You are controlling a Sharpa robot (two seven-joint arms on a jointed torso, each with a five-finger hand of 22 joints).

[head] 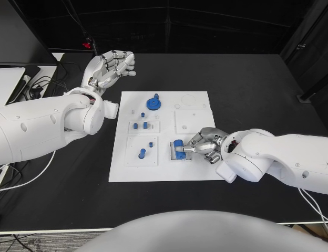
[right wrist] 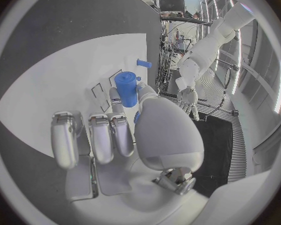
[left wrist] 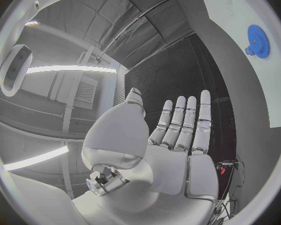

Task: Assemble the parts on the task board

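The white task board (head: 134, 170) lies in the middle of the black table. My right hand (head: 203, 144) is low over the board's near right part and pinches a blue cylinder (head: 179, 148) between thumb and fingers, over a rectangular recess. In the right wrist view the cylinder (right wrist: 126, 88) stands upright just past the fingertips. A blue gear (head: 154, 103) sits at the board's far end, also seen in the left wrist view as the gear (left wrist: 258, 41). Small blue pegs (head: 140, 126) and another peg (head: 142, 153) stand in the left-hand recesses. My left hand (head: 112, 65) is raised off the board's far left corner, fingers straight, holding nothing.
Cables and a pale surface (head: 1, 84) lie beyond the table's left edge. Bare black table (head: 247, 84) stretches to the right of the board and beyond it. The board's right-hand recesses (head: 191, 119) hold no blue pieces.
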